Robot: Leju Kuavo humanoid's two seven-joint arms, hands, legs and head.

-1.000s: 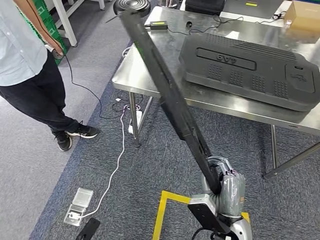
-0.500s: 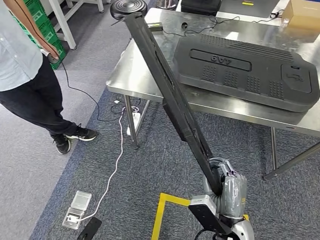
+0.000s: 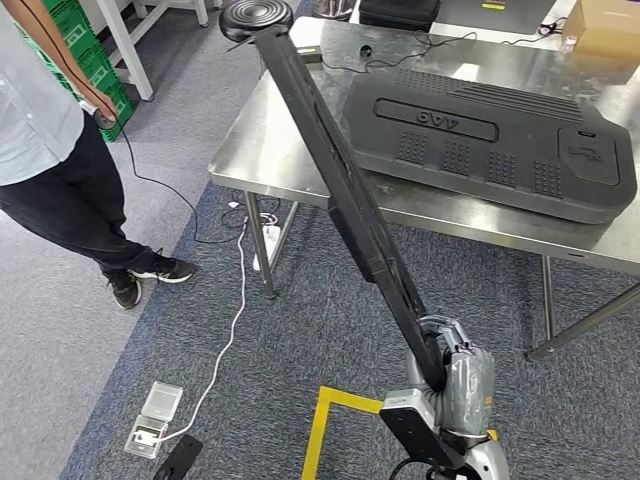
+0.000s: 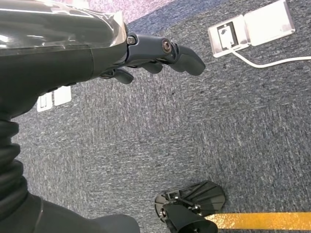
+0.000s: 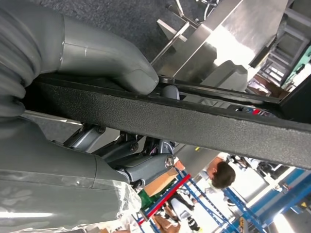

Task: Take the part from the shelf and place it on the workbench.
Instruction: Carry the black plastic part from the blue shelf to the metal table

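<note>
Currently right hand point(image 3: 453, 365) grips the lower end of the long black part point(image 3: 340, 190); in the right wrist view the thumb point(image 5: 110, 60) lies across one face of the textured bar point(image 5: 183, 121) with the fingers point(image 5: 146, 167) on the other side. Part is tilted, running from the hand up and away, its far end over the near-left corner of the steel tabletop point(image 3: 256, 150), above the surface rather than resting on it as far as I can tell. Large black moulded panel point(image 3: 490, 140) lies flat on the tabletop, just right of the part. Left hand point(image 4: 161, 51) hangs over blue-grey carpet point(image 4: 220, 131), holding nothing, fingers loosely extended. Yellow floor tape point(image 3: 321, 425) below the right hand. White cable point(image 3: 226, 345) runs across the carpet to a floor socket box point(image 3: 155, 415). Person point(image 3: 53, 150) in a light shirt and dark trousers stands at left. Round black stool point(image 3: 255, 14) beyond the tabletop corner.
</note>
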